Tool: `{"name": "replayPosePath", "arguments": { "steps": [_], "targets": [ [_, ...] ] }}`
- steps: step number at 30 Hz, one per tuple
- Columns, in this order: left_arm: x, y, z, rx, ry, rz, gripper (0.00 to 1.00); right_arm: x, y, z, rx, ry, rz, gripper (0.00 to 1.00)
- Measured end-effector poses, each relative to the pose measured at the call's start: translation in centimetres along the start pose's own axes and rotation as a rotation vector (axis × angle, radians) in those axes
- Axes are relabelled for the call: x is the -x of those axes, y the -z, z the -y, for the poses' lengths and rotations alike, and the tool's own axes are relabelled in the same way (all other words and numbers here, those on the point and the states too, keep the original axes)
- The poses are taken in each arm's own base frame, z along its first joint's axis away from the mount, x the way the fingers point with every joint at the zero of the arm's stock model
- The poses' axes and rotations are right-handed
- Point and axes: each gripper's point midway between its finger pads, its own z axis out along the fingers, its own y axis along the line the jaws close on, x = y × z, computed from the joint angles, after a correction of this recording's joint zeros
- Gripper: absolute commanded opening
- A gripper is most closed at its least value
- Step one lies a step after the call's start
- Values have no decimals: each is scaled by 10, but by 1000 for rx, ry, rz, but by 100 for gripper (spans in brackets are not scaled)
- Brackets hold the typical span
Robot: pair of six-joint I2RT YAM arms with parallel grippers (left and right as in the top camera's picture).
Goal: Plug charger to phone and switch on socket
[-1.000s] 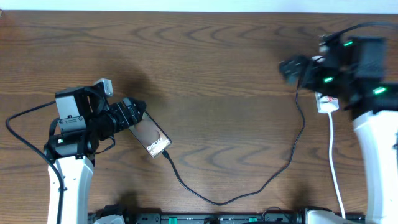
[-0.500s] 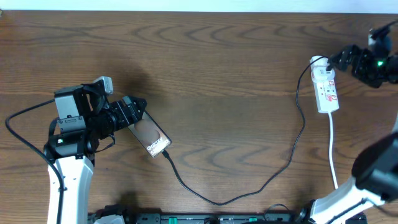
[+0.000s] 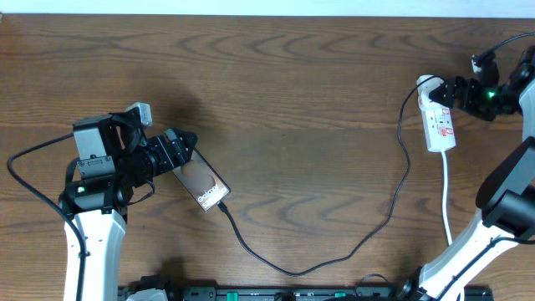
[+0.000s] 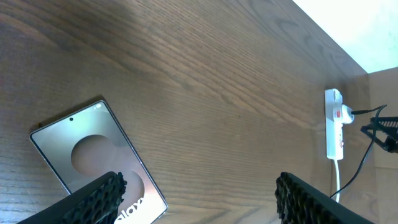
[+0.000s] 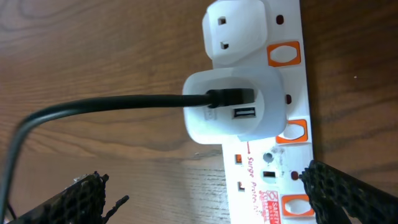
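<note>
The phone (image 3: pixel 203 185) lies flat at the left, white "Galaxy" text at its lower end, where the charger (image 3: pixel 334 255), a thin black cable, meets it. The cable loops across the table to a white plug (image 5: pixel 233 112) seated in the socket (image 3: pixel 440 125). My left gripper (image 3: pixel 185 150) is open over the phone's upper end; one finger overlaps the phone (image 4: pixel 87 149) in the left wrist view. My right gripper (image 3: pixel 454 90) is open beside the socket's top end. Its fingers straddle the socket (image 5: pixel 283 180), one finger (image 5: pixel 348 193) beside an orange switch (image 5: pixel 295 205).
A white lead (image 3: pixel 447 201) runs from the socket toward the table's front edge. The right arm's white base (image 3: pixel 468 259) stands at the front right, the left arm's (image 3: pixel 92 251) at the front left. Black bars line the front edge.
The right arm swung off the socket toward the far right, then came back a little, so its gripper now sits by the socket's top end. The left arm and phone have not moved.
</note>
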Motion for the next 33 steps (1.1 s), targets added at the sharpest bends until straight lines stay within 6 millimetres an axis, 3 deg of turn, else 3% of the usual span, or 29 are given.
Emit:
{"name": "replayPosePath", "arguments": {
  "steps": [7, 13, 33],
  "targets": [
    [0, 0, 0, 0, 0, 0, 80, -5, -14, 8, -6, -10, -27, 99],
    [0, 0, 0, 0, 0, 0, 80, -5, -29, 3, 2, 7, -44, 99],
    [0, 0, 0, 0, 0, 0, 80, -12, -45, 1, 21, -38, -89, 99]
  ]
}}
